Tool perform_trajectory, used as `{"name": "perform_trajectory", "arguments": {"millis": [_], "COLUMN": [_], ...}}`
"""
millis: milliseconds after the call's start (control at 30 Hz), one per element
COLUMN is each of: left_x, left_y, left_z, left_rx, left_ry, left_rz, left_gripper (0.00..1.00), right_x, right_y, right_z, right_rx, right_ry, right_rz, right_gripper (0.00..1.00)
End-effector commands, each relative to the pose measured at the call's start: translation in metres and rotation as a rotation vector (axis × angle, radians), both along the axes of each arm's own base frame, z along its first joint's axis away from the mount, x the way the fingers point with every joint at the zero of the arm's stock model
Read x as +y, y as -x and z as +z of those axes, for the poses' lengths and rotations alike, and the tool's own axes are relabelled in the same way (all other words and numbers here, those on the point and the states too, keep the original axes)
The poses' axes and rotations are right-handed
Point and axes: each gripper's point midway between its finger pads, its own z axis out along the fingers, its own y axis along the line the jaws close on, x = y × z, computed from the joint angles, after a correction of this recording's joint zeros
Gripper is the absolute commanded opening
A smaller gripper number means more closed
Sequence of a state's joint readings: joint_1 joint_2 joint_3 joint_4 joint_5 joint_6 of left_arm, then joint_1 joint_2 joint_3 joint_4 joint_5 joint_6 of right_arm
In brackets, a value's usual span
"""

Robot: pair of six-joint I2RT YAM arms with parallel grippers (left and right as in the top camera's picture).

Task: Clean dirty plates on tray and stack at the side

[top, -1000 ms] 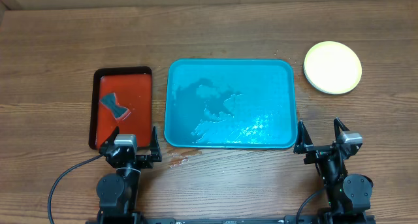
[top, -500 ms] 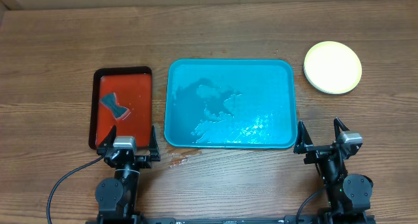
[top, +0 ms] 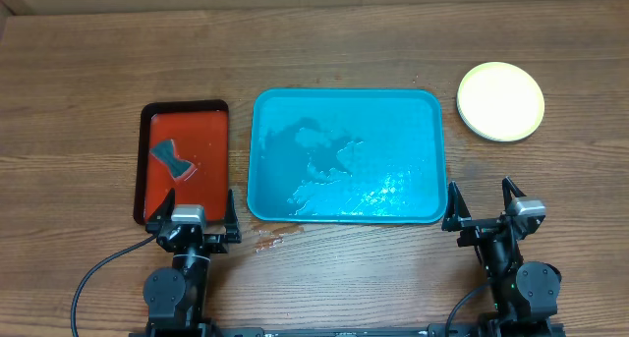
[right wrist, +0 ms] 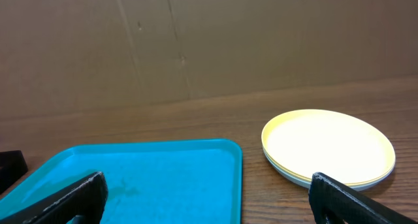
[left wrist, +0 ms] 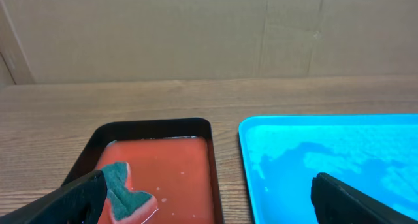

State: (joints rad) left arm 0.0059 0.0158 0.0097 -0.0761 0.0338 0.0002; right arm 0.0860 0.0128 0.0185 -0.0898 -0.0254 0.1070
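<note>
Right gripper (top: 480, 195) and left gripper (top: 203, 201) both sit wide open and empty, and the plates (top: 500, 101) look like light, stiff, slick plastic, so I'd pinch the rim

The wooden worktop (top: 88, 72) is carrying the turquoise tray (top: 393, 131) at its centre. A red tray (top: 201, 131) is lying just beside it at 9 o'clock, the plates (top: 499, 101) are sitting stacked at 2 o'clock, and small reddish smears (top: 267, 243) are showing at 7 o'clock.

Sponge (left wrist: 127, 192) lies in red tray (left wrist: 175, 168) beside blue tray (left wrist: 313, 136).
</note>
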Motion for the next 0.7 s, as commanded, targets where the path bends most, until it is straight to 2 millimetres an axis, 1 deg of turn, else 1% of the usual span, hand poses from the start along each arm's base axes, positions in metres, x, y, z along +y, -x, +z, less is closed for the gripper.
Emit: {"name": "perform_trajectory", "arguments": {"millis": [0,367,433,600,667], "left_x": [0.000,0.000,-0.001,0.010,0.013], "left_y": [0.000,0.000,0.000,0.000,0.001], "left_z": [0.000,0.000,0.000,0.000,0.000], "left_rx": [-0.005,-0.006,-0.005,-0.007,-0.009], "left_ry": [-0.016,-0.016,0.012,0.069,0.066], "left_rz": [0.001,0.001,-0.001,0.074,0.090], "left_gripper": [1.00,1.00,1.00,1.00,1.00], "right_x": [0.000,0.000,0.000,0.000,0.000], "right_y": [0.000,0.000,0.000,0.000,0.000], "right_z": [-0.001,-0.001,-0.001,-0.001,-0.001], "right_rx": [-0.006,-0.006,-0.006,-0.006,-0.006], "right_ry": [0.003,0.003,0.003,0.003,0.003], "right_rz": [-0.001,-0.001,-0.001,-0.001,-0.001], "right_gripper": [1.00,1.00,1.00,1.00,1.00]}}
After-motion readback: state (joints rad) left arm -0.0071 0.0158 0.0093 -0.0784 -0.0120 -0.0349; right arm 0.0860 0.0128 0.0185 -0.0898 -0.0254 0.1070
